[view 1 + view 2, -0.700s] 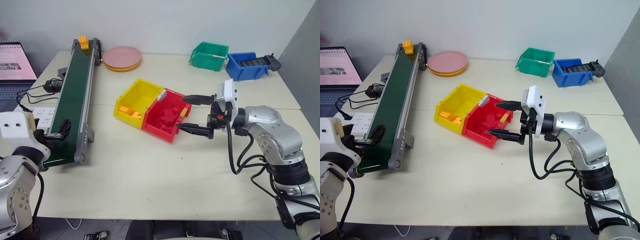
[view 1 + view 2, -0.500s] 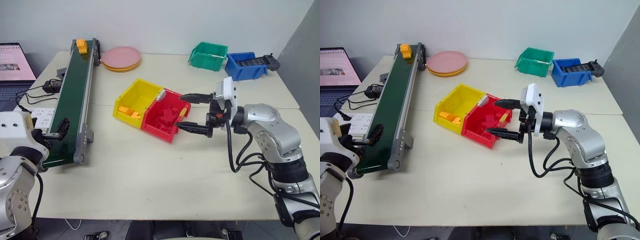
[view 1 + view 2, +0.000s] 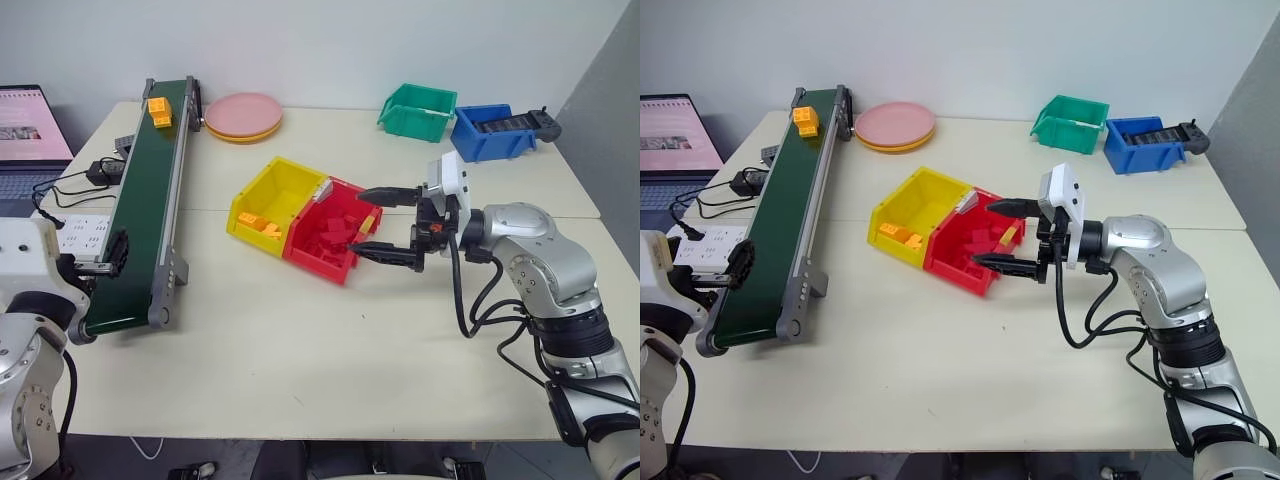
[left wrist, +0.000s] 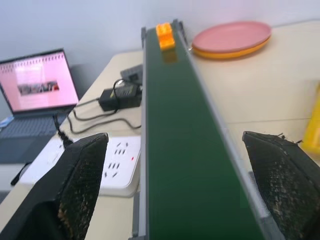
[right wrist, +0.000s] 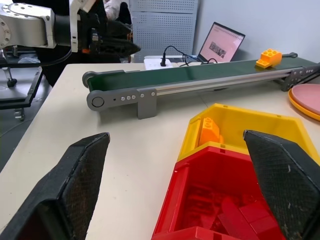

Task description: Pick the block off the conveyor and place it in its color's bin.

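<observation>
— Any readable writing? 
— Blurred on the laptop (image 3: 30, 130) screen; nothing legible elsewhere.
— Where's the block (image 3: 158, 110)? 
— Riding near the far end of the conveyor (image 3: 140, 205), well apart from both grippers.
— Jaws? 
— Left gripper (image 4: 175, 195) spreading wide over the belt's near end, pinching nothing. Right gripper (image 3: 385, 222) spreading too, hovering at the red bin (image 3: 335, 240), beside the yellow bin (image 3: 275, 195).
— Clutter? 
— Pink plates (image 3: 243, 115), green bin (image 3: 418, 110) and blue bin (image 3: 490, 130) sitting far back; power strip beside the conveyor; near surface (image 3: 330, 350) lying open.
</observation>
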You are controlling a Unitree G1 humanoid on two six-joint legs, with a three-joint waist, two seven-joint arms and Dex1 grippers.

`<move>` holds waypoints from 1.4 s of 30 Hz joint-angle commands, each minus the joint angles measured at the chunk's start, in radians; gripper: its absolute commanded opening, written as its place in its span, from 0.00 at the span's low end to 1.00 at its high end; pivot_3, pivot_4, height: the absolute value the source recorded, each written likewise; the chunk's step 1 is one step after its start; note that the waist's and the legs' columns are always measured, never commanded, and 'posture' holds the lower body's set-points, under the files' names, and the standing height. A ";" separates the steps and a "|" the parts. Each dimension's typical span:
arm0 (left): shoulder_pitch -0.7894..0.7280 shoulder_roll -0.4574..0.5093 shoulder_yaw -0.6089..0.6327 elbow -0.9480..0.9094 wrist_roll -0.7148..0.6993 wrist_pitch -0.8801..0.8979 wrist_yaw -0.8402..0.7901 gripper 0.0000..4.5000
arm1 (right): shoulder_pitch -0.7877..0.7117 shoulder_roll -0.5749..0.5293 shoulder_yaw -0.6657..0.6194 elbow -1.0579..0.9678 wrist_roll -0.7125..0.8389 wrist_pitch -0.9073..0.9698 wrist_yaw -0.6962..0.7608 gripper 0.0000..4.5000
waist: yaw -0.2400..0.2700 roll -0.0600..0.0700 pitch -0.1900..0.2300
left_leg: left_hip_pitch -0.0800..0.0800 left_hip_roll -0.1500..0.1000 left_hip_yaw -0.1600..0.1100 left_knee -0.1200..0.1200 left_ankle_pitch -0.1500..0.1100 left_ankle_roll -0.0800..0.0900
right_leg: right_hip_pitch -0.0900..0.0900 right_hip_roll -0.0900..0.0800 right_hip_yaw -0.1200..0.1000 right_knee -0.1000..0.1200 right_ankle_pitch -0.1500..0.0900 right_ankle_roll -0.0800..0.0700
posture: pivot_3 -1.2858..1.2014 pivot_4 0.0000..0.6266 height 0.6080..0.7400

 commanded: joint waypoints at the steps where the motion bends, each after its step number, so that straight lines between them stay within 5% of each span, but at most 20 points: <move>1: -0.007 -0.007 0.022 -0.033 -0.007 -0.005 0.012 1.00 | -0.028 -0.008 -0.017 -0.001 0.003 -0.019 0.030 1.00 | 0.000 0.000 0.000 | 0.000 0.000 0.000 0.000 0.000 0.000 | 0.000 0.000 0.000 0.000 0.000 0.000 | 0.52 0.24 1.00; 21: -0.151 0.043 -0.053 0.054 -0.019 0.083 0.034 1.00 | -0.030 -0.010 -0.007 -0.061 0.010 0.030 0.019 1.00 | 0.000 0.000 0.000 | 0.000 0.000 0.000 0.000 0.000 0.000 | 0.000 0.000 0.000 0.000 0.000 0.000 | 0.52 0.24 1.00; 42: -0.363 0.035 -0.171 0.357 0.067 0.159 0.097 1.00 | 0.011 -0.031 0.004 -0.121 -0.016 0.043 0.017 1.00 | 0.000 0.000 0.000 | -0.001 0.000 0.000 0.000 0.000 0.000 | -0.001 0.000 0.000 0.000 0.000 0.000 | 0.52 0.24 1.00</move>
